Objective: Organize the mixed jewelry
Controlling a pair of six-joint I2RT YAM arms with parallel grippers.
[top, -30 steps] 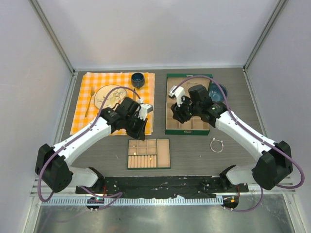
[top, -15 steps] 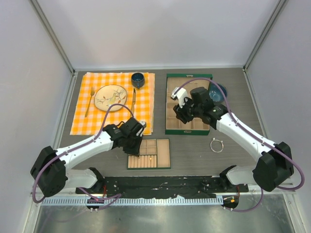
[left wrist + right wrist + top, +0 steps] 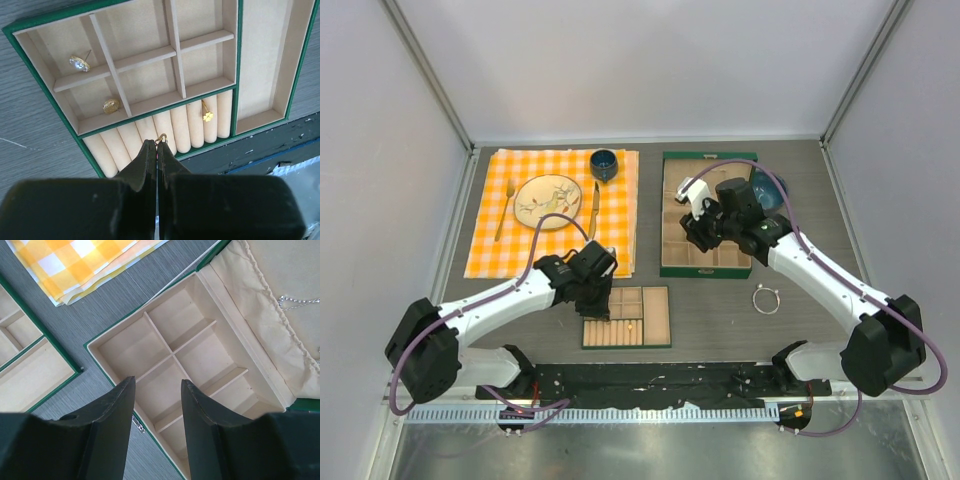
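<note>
Grey table [image 3: 720,310] | left fingers [image 3: 145,165] pinch gold ring [image 3: 161,138], loop tip-outward | right fingers [image 3: 112,405] spread

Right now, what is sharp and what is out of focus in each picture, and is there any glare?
Left wrist: the tray and ring are sharp; the left gripper, near the lens, is soft and dark. Right wrist: the box is sharp; the right gripper has slightly soft edges. Top: even light, faint shadows, no harsh glare; the bracelet is too small for detail.
</note>
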